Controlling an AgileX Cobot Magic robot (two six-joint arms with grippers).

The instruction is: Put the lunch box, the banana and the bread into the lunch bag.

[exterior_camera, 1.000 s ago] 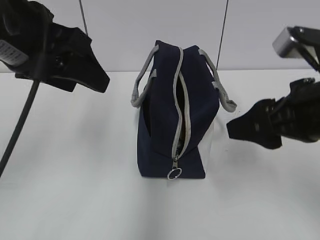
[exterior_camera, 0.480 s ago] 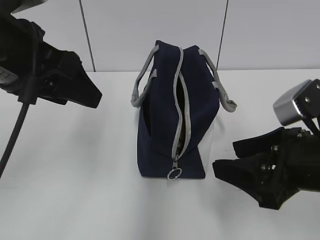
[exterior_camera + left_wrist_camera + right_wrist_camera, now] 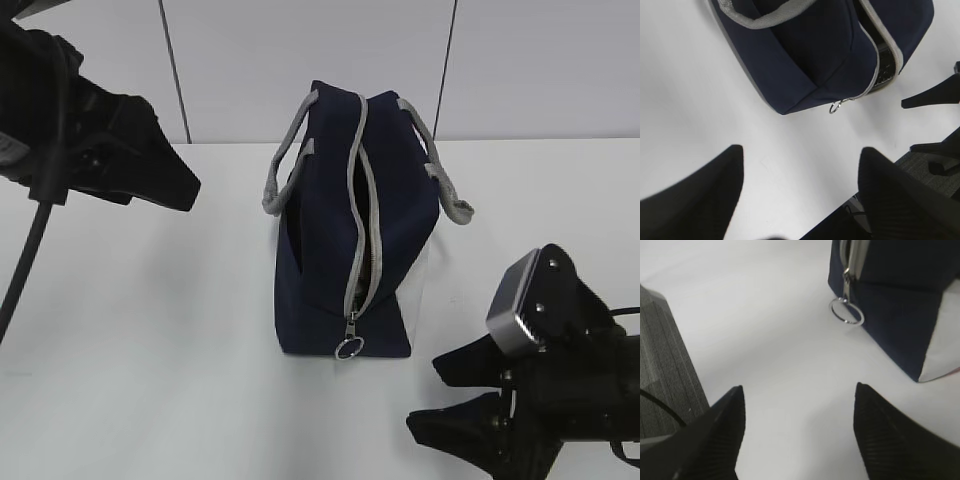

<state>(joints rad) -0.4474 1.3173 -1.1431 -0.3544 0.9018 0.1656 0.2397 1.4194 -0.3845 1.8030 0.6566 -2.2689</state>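
The navy lunch bag [image 3: 330, 250] stands upright in the middle of the white table, its grey zipper partly open along the top and the ring pull [image 3: 349, 348] hanging at the near end. My left gripper [image 3: 178, 182] hovers open at the upper left, well clear of the bag [image 3: 815, 50]. My right gripper [image 3: 424, 395] is open low at the front right, pointing toward the zipper end, with the ring pull [image 3: 846, 312] ahead of its empty jaws. The lunch box, the banana and the bread are out of view.
A pale panelled wall [image 3: 250, 60] rises right behind the table. The left arm's black cable [image 3: 30, 260] hangs at the left. Grey floor [image 3: 665, 365] shows past the table's front edge.
My right gripper has dropped from beside the bag down to the front right corner, turning toward the zipper end. The left gripper has drawn back slightly to the left. The bag has not moved.
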